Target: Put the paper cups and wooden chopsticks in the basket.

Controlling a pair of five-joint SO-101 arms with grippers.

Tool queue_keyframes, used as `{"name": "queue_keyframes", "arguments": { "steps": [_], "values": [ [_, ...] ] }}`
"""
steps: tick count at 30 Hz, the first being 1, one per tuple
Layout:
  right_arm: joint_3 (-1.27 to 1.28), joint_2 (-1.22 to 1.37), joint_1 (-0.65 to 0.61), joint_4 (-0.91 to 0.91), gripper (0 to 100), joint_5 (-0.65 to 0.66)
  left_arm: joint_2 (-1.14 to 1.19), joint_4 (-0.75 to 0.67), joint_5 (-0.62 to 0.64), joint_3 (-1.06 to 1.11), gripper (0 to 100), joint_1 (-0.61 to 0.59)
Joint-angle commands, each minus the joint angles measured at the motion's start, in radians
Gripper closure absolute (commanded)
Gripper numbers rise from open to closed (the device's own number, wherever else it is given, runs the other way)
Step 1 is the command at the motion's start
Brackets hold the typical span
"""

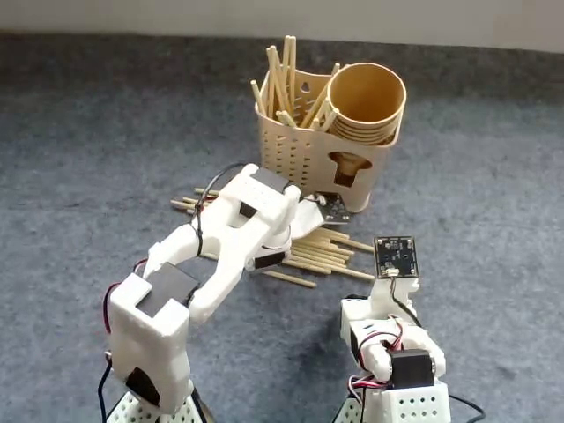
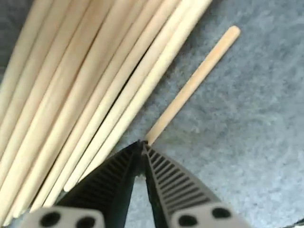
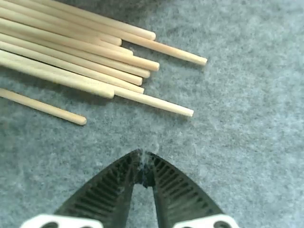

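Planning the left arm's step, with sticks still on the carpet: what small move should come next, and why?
Probably open the left end effector and lower it around the lone chopstick. Its jaws look shut at that stick's middle, and the stick lies apart from the pile, so it seems easiest to grasp singly for the basket.

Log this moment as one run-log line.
basket: holds paper cups, some chopsticks | loose chopsticks: beside basket | left end effector: shut, at loose chopsticks | right end effector: shut, empty

The right claw (image 3: 143, 164), tips pressed together with nothing between them, hangs over the grey carpet (image 3: 247, 123) near a loose pile of wooden chopsticks (image 3: 80, 61).
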Motion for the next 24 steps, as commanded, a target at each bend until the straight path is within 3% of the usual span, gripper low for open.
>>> {"name": "queue_keyframes", "arguments": {
  "steps": [1,6,16,24],
  "values": [
    [0.142,-0.019,0.008,0.008,99.4,0.002,-0.012,0.031,0.002,0.044,99,0.015],
    [0.142,-0.019,0.008,0.008,99.4,0.002,-0.013,0.032,0.081,0.051,99,0.007],
    [0.142,-0.019,0.008,0.008,99.4,0.002,-0.252,0.025,0.086,0.186,99,0.056],
    [0.142,-0.019,0.008,0.008,99.4,0.002,-0.271,-0.12,0.078,0.262,95,0.077]
  ]
}}
